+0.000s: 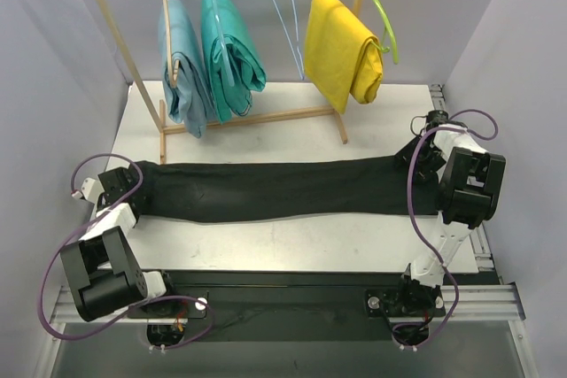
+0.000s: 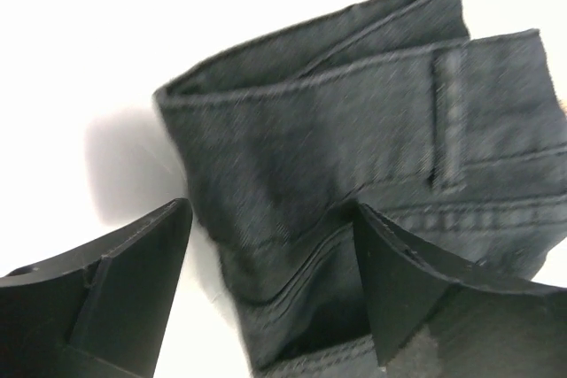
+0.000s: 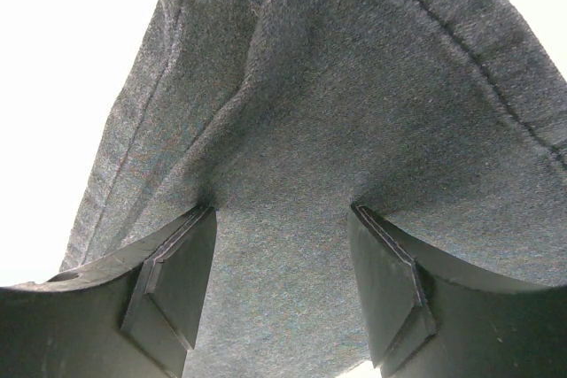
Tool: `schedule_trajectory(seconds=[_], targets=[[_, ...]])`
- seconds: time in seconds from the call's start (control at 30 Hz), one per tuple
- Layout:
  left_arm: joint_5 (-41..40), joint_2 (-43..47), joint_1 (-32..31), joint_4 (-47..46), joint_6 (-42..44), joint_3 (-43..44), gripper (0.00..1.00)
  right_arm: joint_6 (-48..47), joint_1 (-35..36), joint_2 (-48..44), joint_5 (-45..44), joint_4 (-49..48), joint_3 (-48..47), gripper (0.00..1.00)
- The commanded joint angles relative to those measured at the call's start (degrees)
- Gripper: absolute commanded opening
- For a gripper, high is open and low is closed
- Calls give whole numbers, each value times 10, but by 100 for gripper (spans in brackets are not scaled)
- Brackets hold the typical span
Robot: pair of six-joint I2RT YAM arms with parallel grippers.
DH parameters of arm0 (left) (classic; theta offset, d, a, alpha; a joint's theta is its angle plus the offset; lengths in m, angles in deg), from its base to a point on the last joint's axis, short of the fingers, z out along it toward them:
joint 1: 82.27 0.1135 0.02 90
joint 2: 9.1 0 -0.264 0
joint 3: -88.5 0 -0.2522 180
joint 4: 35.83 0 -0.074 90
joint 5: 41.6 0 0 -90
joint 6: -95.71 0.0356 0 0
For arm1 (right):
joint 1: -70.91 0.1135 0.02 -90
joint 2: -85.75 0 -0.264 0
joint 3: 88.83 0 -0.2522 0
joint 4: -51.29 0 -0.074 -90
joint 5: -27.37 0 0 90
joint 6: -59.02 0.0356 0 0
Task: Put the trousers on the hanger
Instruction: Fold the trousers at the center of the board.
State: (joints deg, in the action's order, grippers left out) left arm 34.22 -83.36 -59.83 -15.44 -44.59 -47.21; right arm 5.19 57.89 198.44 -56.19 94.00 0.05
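**Black trousers [image 1: 266, 190] stretched along the bench [image 1: 292, 130]**

They lie lengthwise across mid-frame, waistband at the left hand [image 2: 270, 219], far end at the right hand [image 3: 283, 219]. Both hands are released, fingers spread over the cloth. The hanger [image 1: 283, 19] hangs on the rack [image 1: 257, 119], upper centre.

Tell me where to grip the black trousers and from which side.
Grip the trousers at their two short ends, the waistband end with the left gripper and the leg end with the right gripper, each coming in from its outer side. They lie flat, stretched lengthwise across the table, so holding both ends probably keeps them spread.
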Motion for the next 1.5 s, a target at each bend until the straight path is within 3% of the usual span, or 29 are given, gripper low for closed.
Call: schedule_trajectory(seconds=[0.0,0.17,0.2,0.33,0.63,0.97,1.17,1.47], targets=[[33,-33,9,-58,5,-25,77,-2,7,-10,9,23,-14,60],[63,-71,9,-92,11,-11,38,-3,11,-21,4,27,-3,60],[64,-74,9,-92,12,-8,25,-6,11,-23,3,28,-1,61],[69,-80,9,-85,32,4,0,-7,13,-42,-2,31,15,60],[101,-26,9,-69,99,45,0,-1,34,-114,1,64,20,61],[172,66,5,-36,174,79,0,67,90,-125,103,67,-5,60],[177,105,-40,7,214,117,0,109,125,-128,144,63,-11,61],[158,158,-156,100,269,197,0,186,178,-147,239,59,-36,68]])
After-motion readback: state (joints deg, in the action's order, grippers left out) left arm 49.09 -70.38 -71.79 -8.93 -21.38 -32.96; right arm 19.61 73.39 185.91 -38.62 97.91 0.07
